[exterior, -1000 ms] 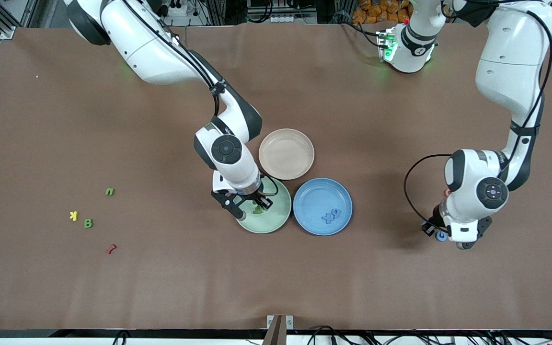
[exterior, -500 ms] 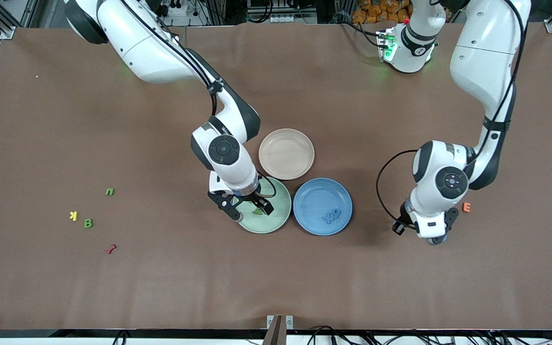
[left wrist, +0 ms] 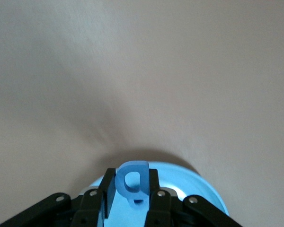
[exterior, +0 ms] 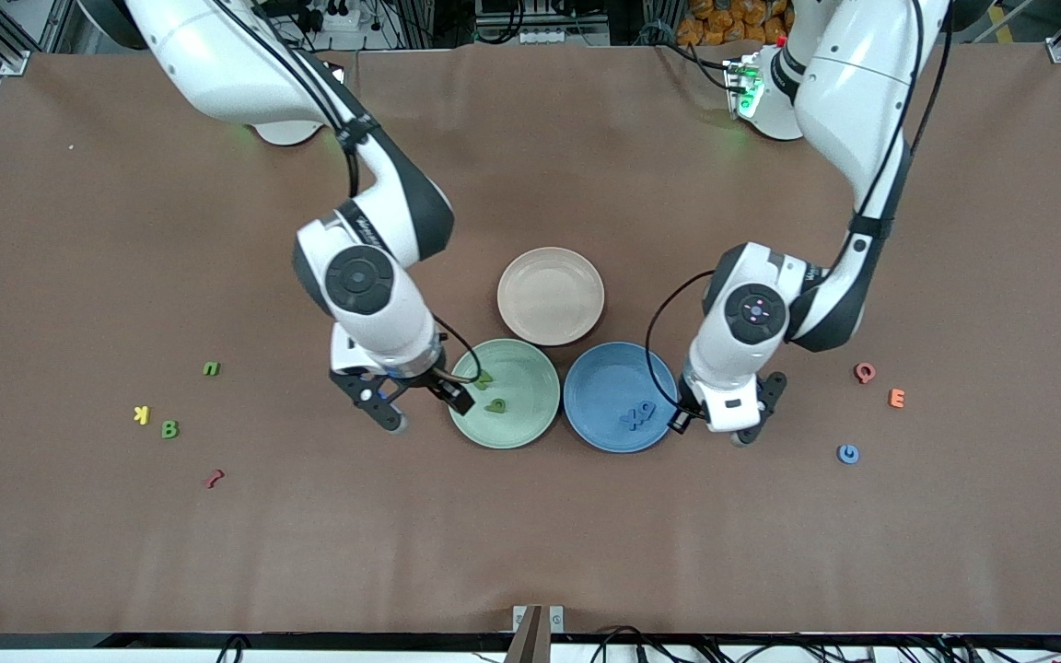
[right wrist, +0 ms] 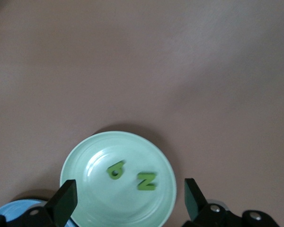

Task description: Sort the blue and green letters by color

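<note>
My left gripper (exterior: 710, 431) hangs over the blue plate's (exterior: 600, 378) edge, shut on a light blue letter (left wrist: 132, 176) with a round hole; the left wrist view shows the plate (left wrist: 199, 184) under it. Two blue letters (exterior: 638, 414) lie in that plate. A blue G (exterior: 848, 453) lies on the table toward the left arm's end. My right gripper (exterior: 420, 407) stands open and empty beside the green plate (exterior: 521, 424), which holds a green p (right wrist: 115, 170) and N (right wrist: 146, 180). A green u (exterior: 211, 368) and B (exterior: 170, 429) lie toward the right arm's end.
A beige plate (exterior: 551, 296) stands farther from the front camera than the two coloured plates. A yellow K (exterior: 142, 414) and a dark red piece (exterior: 214, 478) lie near the green B. A pink Q (exterior: 864, 372) and an orange E (exterior: 897, 398) lie near the blue G.
My right gripper opened, left a green letter in the green plate and drew off toward the right arm's end. My left gripper carried the blue letter from beside the G to the blue plate.
</note>
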Tool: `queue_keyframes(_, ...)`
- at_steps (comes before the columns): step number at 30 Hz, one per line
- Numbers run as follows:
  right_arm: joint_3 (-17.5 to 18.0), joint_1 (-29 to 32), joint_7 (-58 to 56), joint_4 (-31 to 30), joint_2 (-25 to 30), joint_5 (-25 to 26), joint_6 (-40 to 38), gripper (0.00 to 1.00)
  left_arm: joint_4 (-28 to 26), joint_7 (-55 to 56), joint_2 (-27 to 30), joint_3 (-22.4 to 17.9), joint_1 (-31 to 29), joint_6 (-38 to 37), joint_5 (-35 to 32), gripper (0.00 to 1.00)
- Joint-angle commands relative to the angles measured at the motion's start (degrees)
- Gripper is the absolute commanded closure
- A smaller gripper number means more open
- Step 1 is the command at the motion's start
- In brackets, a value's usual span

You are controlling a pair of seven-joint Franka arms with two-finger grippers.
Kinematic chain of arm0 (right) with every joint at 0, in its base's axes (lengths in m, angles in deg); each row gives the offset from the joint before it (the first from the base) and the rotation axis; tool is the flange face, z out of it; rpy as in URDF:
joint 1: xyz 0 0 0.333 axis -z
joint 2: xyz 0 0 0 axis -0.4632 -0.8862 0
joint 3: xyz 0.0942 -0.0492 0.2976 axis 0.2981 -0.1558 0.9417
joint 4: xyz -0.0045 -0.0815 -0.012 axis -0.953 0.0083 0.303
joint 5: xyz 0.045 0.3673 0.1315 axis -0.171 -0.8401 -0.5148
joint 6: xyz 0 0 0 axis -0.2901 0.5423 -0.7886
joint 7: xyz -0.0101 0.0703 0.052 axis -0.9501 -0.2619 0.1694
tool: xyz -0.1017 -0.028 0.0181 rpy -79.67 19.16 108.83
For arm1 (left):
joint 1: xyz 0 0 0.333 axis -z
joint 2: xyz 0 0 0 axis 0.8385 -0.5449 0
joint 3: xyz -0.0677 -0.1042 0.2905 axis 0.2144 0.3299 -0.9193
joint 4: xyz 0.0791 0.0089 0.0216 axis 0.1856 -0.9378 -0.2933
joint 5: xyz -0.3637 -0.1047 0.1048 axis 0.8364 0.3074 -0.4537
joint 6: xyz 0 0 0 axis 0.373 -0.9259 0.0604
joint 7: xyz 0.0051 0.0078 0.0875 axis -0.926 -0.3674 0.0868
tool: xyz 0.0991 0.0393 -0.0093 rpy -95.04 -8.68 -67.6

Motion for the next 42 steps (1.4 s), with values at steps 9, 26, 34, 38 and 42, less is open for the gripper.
queue_keyframes(9,4.13,12.94,-20.52,-7.57,8.66,0.29,-8.55,0.0,0.8,2.92,-1.05,-0.83,5.93,-0.11,0.47,0.91)
queue_keyframes(26,3.61,25.25,-41.01,-16.1,12.7,0.38,-8.2,0.0,0.8,2.39,-1.05,-0.92,7.78,-0.11,-1.64,0.67)
queue_keyframes(34,2.03,27.71,-42.77,-16.28,12.44,0.47,-6.1,0.0,0.8,2.21,-1.05,-0.83,7.87,-0.11,-1.64,0.62)
queue_keyframes(38,0.36,28.42,-43.82,-16.46,11.92,0.47,-3.99,0.0,0.71,2.47,-0.87,-0.66,8.22,-0.2,-1.64,0.62)
queue_keyframes(42,-3.07,28.42,-46.28,-18.47,11.56,0.38,0.14,0.0,0.54,2.48,-1.14,-0.74,9.36,-0.2,-1.64,0.6)
